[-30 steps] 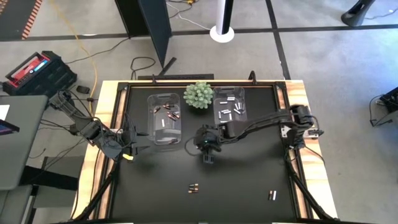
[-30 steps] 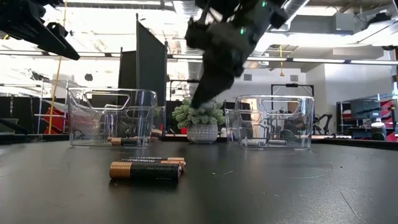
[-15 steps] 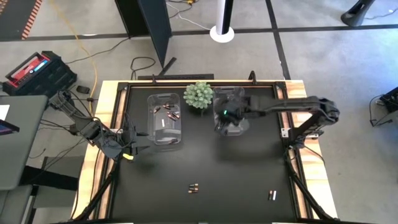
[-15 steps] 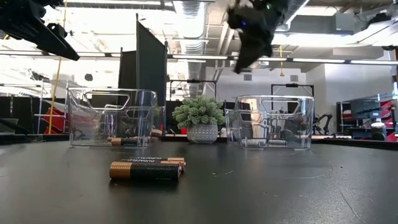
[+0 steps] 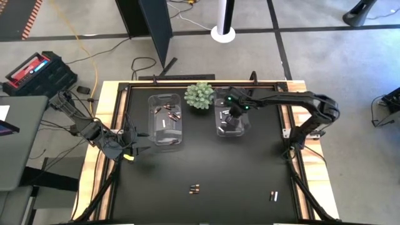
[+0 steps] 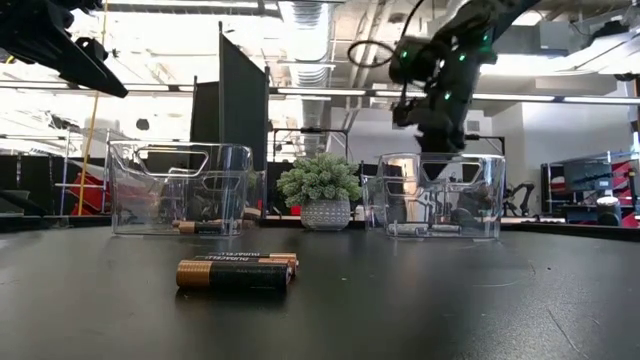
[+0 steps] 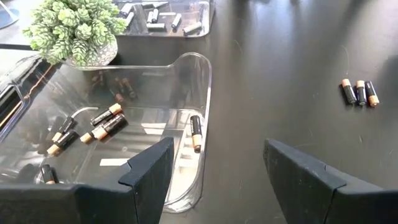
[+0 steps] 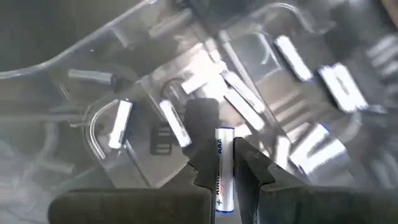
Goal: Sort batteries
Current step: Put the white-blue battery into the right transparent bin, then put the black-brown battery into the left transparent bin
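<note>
1. Pinching a pale battery [image 8: 224, 167] between my right gripper's [image 8: 225, 163] fingers, I hold it directly above the right clear bin [image 5: 230, 111], my landmark here.
2. Inside that bin lie more pale batteries [image 8: 176, 123], scattered on its floor beneath my grip.
3. The spiky green plant [image 5: 199, 95] sits just beside the right clear bin, between it and the left clear bin [image 5: 166, 120].
4. The left clear bin, on the plant's far side from the landmark, holds dark copper-ended batteries [image 7: 104, 124].
5. My left gripper [image 5: 130, 142] hangs with fingers spread wide and nothing between them, beyond the left clear bin, well apart from the right clear bin.
6. Loose dark batteries [image 5: 195, 188] lie on the black table [image 5: 244, 175], well apart from the right clear bin toward the front edge; another loose pair [image 5: 273, 196] lies nearer the front right corner.
</note>
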